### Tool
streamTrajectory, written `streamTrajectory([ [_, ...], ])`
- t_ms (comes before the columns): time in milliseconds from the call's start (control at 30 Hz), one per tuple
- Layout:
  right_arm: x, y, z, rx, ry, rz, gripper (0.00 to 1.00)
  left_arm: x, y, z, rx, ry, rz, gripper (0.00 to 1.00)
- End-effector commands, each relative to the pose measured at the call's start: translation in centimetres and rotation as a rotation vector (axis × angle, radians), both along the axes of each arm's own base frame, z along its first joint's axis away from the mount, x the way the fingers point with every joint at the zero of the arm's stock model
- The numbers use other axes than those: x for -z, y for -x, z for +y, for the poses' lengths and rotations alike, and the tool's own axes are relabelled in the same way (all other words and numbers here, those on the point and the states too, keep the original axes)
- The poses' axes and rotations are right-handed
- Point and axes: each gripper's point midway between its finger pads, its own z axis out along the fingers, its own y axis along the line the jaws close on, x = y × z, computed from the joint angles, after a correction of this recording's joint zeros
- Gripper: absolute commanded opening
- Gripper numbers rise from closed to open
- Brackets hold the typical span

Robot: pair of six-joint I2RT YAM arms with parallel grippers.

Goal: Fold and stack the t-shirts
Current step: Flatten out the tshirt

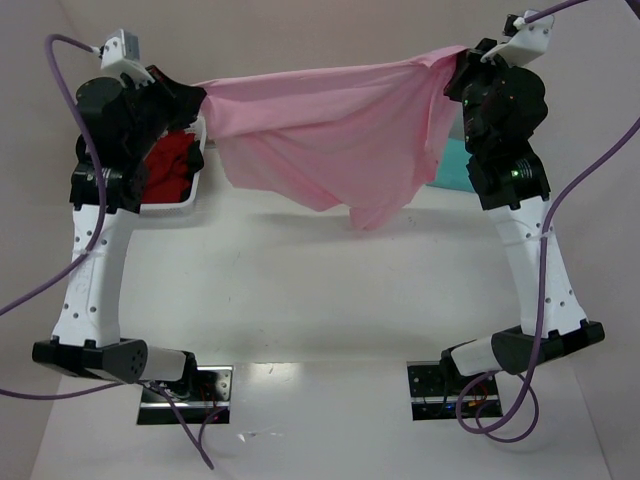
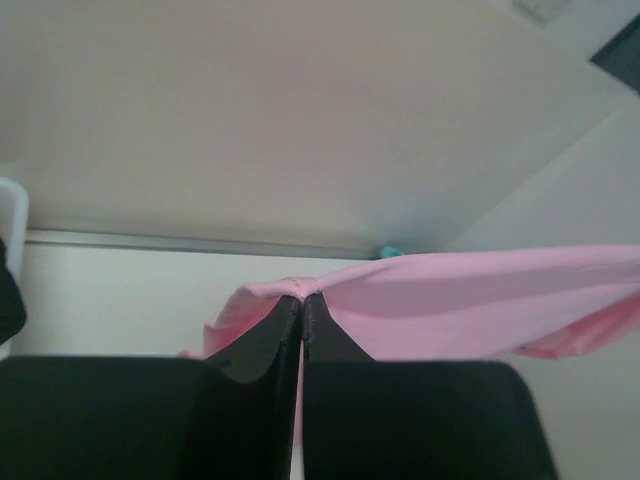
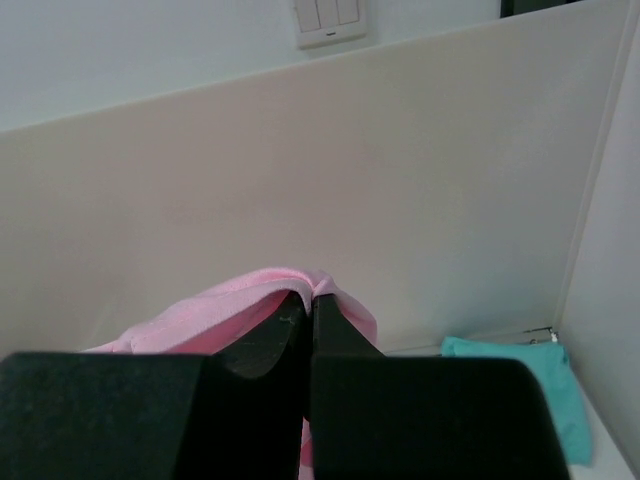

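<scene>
On the white table (image 1: 330, 290), seen from the top camera, a white plastic lattice basket (image 1: 197, 180) stands at about 10 o'clock, partly hidden behind the left arm, and crumpled dark red cotton t-shirts (image 1: 172, 165) lie inside it. At about 2 o'clock a teal cotton t-shirt (image 1: 452, 165) lies on the table, mostly covered by the right arm. Purple cables loop from both wrists. The light pink cotton t-shirt (image 1: 330, 130) hangs in the air across the far part of the table, between the basket and the teal t-shirt. Its long axis runs from 9 o'clock to 3 o'clock, and the right end sits a little farther away in the view. The upper edge is pulled almost straight, while the rest sags toward 6 o'clock in loose folds, with the lowest point right of the middle. The left gripper (image 2: 302, 295) is clamped on the left end of this edge; a small pink bunch sits at its fingertips. The right gripper (image 3: 312, 295) is pinched on the right end in the same way.
</scene>
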Motion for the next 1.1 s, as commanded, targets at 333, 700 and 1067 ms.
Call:
streamTrajectory([
  [333,-1.5,1.5,0.0,-0.037,-0.005,-0.072,0.0,-1.7,4.1,-3.5,0.231,0.132,-0.07,0.03],
  [700,0.4,1.7,0.1,-0.05,-0.001,-0.024,0.0,7.7,3.9,-4.7,0.3,0.229,0.138,0.04],
  [1067,12.6,-0.5,1.5,-0.085,0.021,0.264,0.0,18.0,5.1,-5.0,0.282,0.286,0.428,0.0],
])
